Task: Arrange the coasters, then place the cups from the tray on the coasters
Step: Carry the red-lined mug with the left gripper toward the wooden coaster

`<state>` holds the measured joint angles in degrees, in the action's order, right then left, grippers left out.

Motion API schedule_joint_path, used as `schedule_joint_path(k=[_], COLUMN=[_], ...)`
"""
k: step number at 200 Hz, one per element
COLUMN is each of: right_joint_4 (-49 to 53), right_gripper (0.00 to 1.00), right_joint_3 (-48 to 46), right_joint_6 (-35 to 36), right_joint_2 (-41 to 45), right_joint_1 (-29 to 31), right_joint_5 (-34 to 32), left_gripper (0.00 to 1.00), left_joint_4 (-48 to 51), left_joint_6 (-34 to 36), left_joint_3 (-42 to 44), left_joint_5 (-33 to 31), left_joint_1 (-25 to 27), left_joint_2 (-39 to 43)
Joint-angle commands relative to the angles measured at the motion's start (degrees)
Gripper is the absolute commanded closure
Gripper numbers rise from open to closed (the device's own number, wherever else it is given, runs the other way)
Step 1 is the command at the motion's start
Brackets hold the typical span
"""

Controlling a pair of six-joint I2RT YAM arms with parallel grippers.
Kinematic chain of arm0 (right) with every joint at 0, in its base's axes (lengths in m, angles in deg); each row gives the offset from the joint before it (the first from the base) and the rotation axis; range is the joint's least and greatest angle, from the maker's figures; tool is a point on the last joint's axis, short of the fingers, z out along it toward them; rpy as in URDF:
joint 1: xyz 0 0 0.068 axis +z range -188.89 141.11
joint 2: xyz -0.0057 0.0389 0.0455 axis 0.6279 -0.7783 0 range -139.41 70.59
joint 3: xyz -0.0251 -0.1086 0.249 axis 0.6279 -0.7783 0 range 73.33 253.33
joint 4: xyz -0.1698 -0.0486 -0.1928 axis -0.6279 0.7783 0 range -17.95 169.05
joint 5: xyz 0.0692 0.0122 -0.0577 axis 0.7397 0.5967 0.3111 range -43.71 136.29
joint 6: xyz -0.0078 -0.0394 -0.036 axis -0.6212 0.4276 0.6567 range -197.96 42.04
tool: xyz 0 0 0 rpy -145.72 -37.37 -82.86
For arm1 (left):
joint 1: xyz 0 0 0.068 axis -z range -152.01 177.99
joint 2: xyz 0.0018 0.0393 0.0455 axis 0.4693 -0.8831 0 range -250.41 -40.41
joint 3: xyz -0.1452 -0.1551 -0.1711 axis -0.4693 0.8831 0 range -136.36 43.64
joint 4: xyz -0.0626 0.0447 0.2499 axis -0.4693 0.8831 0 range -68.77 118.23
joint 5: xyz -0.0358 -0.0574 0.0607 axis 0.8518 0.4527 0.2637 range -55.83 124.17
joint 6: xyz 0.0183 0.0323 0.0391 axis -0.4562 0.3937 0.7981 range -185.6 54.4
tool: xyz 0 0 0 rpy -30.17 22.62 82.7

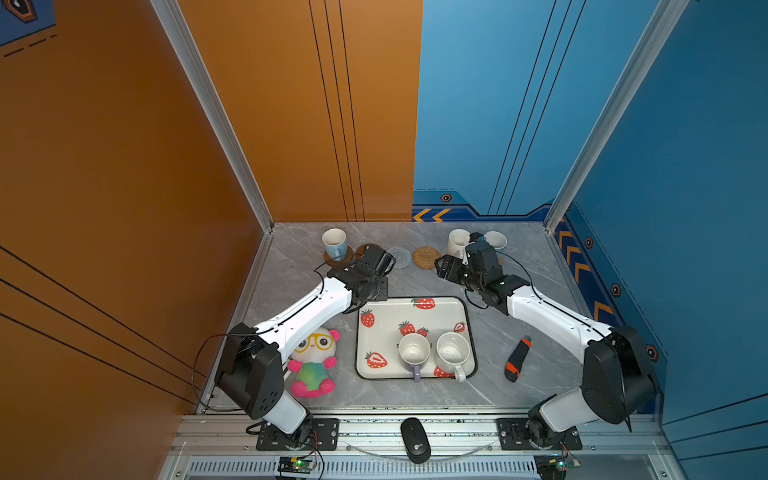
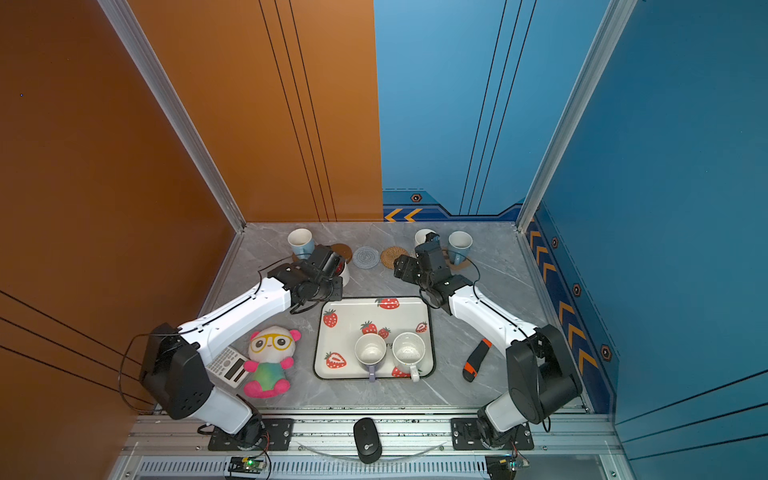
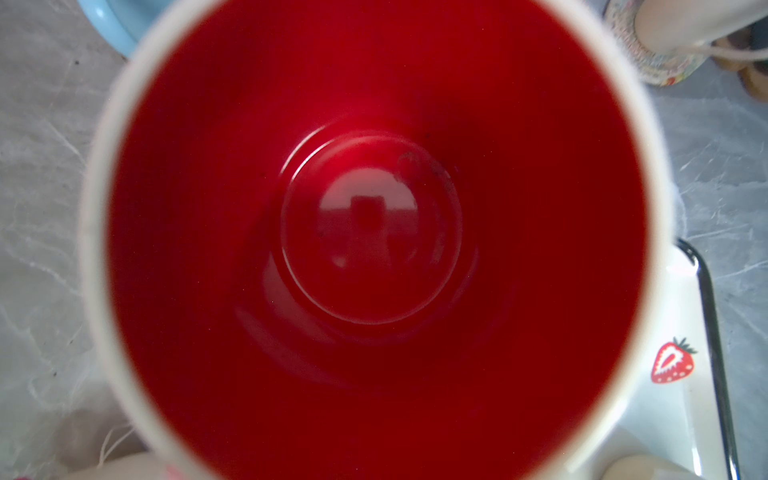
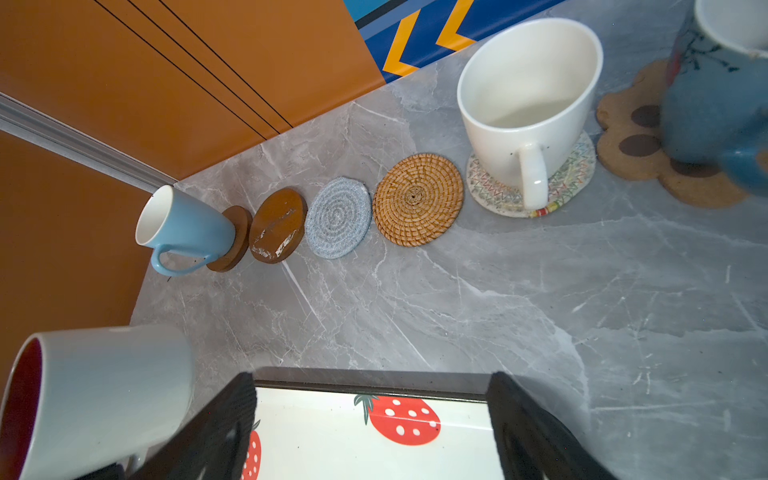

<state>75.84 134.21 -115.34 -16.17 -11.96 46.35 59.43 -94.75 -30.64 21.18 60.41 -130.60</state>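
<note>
While the left gripper (image 2: 332, 264) stands over the strip of bare bench (image 1: 419, 284) between the tray (image 1: 390, 316) and the coaster row (image 1: 400, 257), we find it closed narrowly on the red-lined cup (image 3: 374, 224), which is off the tray, just beyond its far left corner and near the bare brown coaster (image 4: 277, 224). The right gripper (image 1: 444, 267) hangs over the same strip, jaws wide apart, holding nothing.

The row runs along the far bench edge, under the rear wall. The grey woven coaster (image 4: 337, 217) and tan woven coaster (image 4: 417, 199) lie uncovered, just beside each other. A light blue cup (image 4: 191, 228) stands on the end brown coaster (image 4: 236, 237), a white cup (image 4: 528, 104) on the whitish coaster (image 4: 575, 174), a second blue cup (image 4: 706, 104) on the paw-print coaster (image 4: 615, 124). A lavender cup (image 1: 413, 349) and a second white cup (image 1: 452, 352) stand side by side in the tray's near half. A plush toy (image 1: 313, 361) lies left of the tray, a black-and-orange tool (image 1: 517, 359) right of it.

We cannot see the left gripper's fingers in the left wrist view; the red-lined cup fills it. The right wrist view cuts off the second blue cup.

The bench is grey and marble-veined; orange panels close the left side, blue panels the right.
</note>
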Motion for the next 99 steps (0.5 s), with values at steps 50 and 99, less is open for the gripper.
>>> schedule_joint_path(k=[50, 99], right_joint_4=[-0.72, -0.98], right_gripper=[0.15, 0.15], right_joint_3=[-0.85, -1.20], right_joint_6=[-0.20, -0.20], right_joint_2=[1.45, 1.35], right_joint_1=[-1.16, -1.55], right_joint_5=[1.08, 1.09], left_gripper=[1.00, 1.00], left_joint_4=[-3.46, -3.53], left_joint_6=[4.55, 7.09], left_joint_3=[-11.38, -19.08], left_joint_5=[3.14, 4.53], left_joint_1=[-5.54, -7.26], left_joint_2=[-7.87, -15.58])
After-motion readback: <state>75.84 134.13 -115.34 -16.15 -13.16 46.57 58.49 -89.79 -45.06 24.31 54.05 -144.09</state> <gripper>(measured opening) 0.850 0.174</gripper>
